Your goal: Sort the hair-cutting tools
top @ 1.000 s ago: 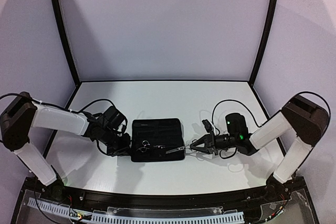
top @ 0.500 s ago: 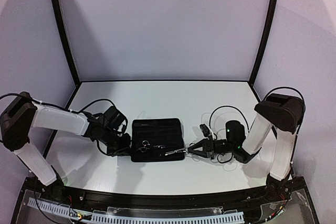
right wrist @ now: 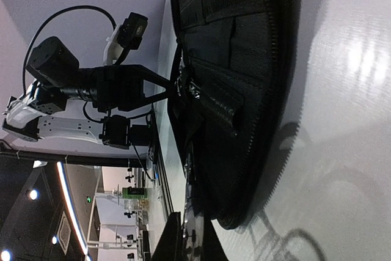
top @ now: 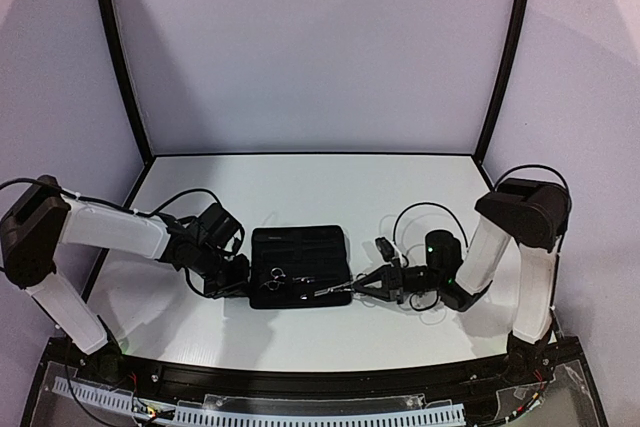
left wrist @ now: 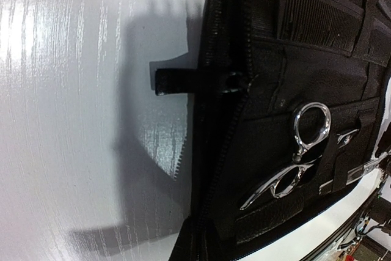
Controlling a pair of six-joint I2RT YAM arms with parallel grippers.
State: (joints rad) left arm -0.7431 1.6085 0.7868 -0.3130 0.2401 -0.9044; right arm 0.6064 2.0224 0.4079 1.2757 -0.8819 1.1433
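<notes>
The black zip case (top: 300,252) lies open in the middle of the table. One pair of silver scissors (top: 275,277) lies on its front left part, and it also shows in the left wrist view (left wrist: 299,157). A black comb (left wrist: 317,16) sits tucked in a case pocket; the other comb I cannot make out. My left gripper (top: 237,285) is at the case's front left edge (left wrist: 211,151), apparently pinched shut on it. My right gripper (top: 357,288) is shut on the second scissors (top: 335,290), low at the case's front right corner, blades pointing onto the case (right wrist: 186,175).
A zip pull tab (left wrist: 183,82) sticks out left of the case onto the white table (top: 300,187). Black frame posts (top: 120,57) stand at the back corners. The right arm's cable (top: 425,212) loops over the table behind the right gripper.
My right arm has folded in and slid left along the table, carrying the held scissors closer onto the case's front right corner. The left arm and the case have not moved.
</notes>
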